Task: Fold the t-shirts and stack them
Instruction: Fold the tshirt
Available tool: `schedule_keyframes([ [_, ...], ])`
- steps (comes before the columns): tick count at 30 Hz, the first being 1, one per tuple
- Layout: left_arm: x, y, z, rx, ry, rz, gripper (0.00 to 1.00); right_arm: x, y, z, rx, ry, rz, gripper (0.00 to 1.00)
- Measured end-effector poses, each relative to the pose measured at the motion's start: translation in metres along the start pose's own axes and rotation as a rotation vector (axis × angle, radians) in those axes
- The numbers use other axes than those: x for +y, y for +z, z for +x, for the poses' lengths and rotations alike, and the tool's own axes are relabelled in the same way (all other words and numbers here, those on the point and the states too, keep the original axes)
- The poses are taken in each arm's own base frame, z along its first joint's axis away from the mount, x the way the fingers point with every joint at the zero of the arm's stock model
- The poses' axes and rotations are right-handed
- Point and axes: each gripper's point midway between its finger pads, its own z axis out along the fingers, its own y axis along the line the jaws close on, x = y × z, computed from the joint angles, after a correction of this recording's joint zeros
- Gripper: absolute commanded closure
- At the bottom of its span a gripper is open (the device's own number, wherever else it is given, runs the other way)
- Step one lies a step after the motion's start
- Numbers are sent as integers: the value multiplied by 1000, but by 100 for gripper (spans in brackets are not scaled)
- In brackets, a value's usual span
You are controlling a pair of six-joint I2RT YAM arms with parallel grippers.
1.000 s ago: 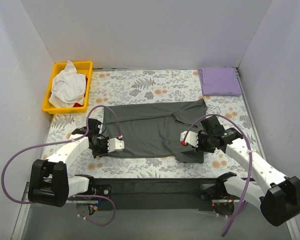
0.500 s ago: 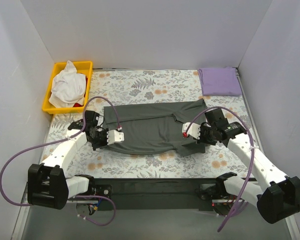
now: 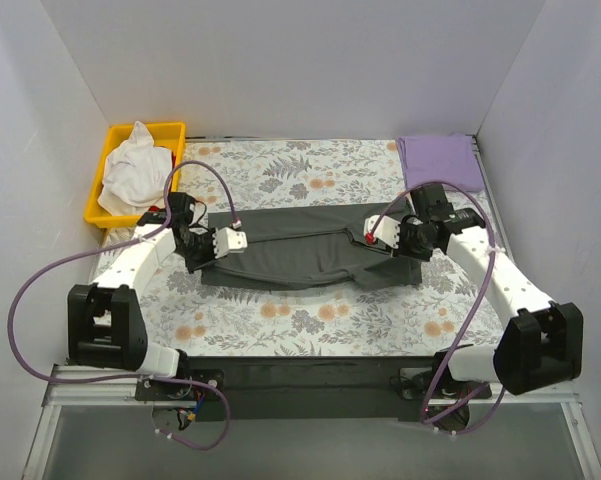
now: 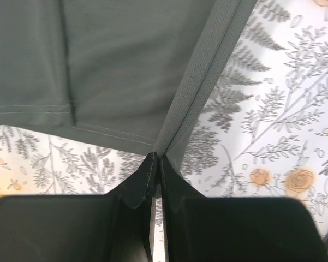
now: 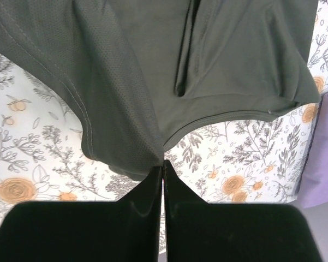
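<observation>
The dark charcoal grey t-shirt (image 3: 290, 255) lies across the middle of the floral tablecloth, folded into a wide band. My left gripper (image 3: 208, 250) is shut on its left edge; the left wrist view shows the jaws (image 4: 157, 159) pinched on the cloth hem (image 4: 125, 65). My right gripper (image 3: 398, 245) is shut on the right side of the shirt; the right wrist view shows the jaws (image 5: 162, 162) closed on a bunched fold of the shirt (image 5: 218, 54). The lavender purple t-shirt (image 3: 440, 162) lies folded at the back right corner and shows at the right wrist view's edge (image 5: 324, 158).
A yellow bin (image 3: 113, 135) holding white cloth stands at the back left. White walls close in the table on three sides. The floral tablecloth (image 3: 310, 320) is bare between the shirt and the arm bases.
Both grippers have moved away from the near edge toward the back, carrying the shirt's near edge with them. The shirt now shows as a narrower band.
</observation>
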Motion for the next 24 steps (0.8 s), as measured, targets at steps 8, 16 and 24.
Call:
schedule_keyframes([
  [8, 33, 3, -1, -19, -27, -25, 100, -29, 19, -3, 16, -8, -43, 99],
  [16, 45, 22, 4, -16, -48, -9, 100, -42, 41, -3, 30, 8, -87, 99],
  [24, 49, 23, 7, -17, -59, -19, 100, -51, 52, 0, 41, 21, -106, 99],
])
